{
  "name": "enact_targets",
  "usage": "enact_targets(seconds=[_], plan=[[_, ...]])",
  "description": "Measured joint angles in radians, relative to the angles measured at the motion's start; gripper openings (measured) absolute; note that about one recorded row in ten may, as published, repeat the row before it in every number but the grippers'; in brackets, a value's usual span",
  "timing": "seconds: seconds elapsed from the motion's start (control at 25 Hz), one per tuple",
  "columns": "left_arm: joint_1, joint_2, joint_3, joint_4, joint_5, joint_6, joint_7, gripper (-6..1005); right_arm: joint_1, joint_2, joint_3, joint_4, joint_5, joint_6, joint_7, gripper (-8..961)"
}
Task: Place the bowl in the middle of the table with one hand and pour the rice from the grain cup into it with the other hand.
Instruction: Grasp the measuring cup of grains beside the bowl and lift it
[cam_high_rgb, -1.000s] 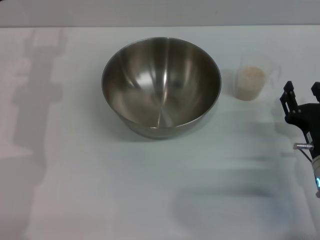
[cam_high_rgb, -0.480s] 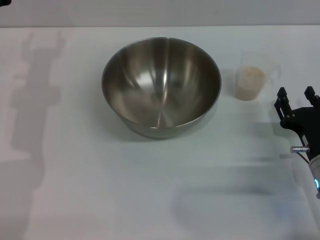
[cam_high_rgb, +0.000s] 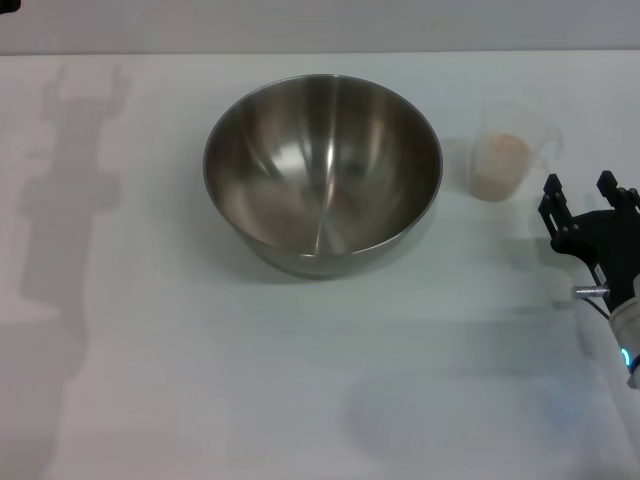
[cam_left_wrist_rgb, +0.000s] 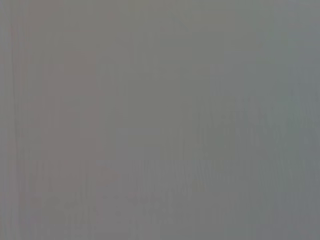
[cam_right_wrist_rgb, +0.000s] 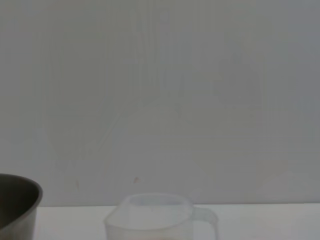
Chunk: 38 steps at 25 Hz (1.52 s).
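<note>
The steel bowl (cam_high_rgb: 322, 172) stands upright on the white table (cam_high_rgb: 200, 380), about in the middle, and looks bare inside. To its right stands the clear grain cup (cam_high_rgb: 505, 157) with pale rice (cam_high_rgb: 500, 160) in it, its handle toward the right. My right gripper (cam_high_rgb: 578, 184) hovers open just right of and nearer than the cup, touching nothing. The right wrist view shows the cup (cam_right_wrist_rgb: 155, 217) close ahead and the bowl's rim (cam_right_wrist_rgb: 20, 192) beside it. My left gripper is out of view; the left wrist view shows only blank grey.
The left arm's shadow (cam_high_rgb: 70, 190) falls across the left part of the table. A small dark shape (cam_high_rgb: 8, 5) sits in the far left corner of the head view. The table's far edge (cam_high_rgb: 320, 52) runs behind the bowl and cup.
My right gripper has shifted left toward the grain cup, staying open. The bowl and cup have not moved.
</note>
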Motion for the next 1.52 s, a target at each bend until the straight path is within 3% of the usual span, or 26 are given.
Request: enact_targets(seconds=[1.52], plan=[[-0.008,0.0,-0.005,-0.008,0.003,0.02,0.0,792,0.071,-0.005,0.056,-0.055,0.001,0.051,0.026,534]])
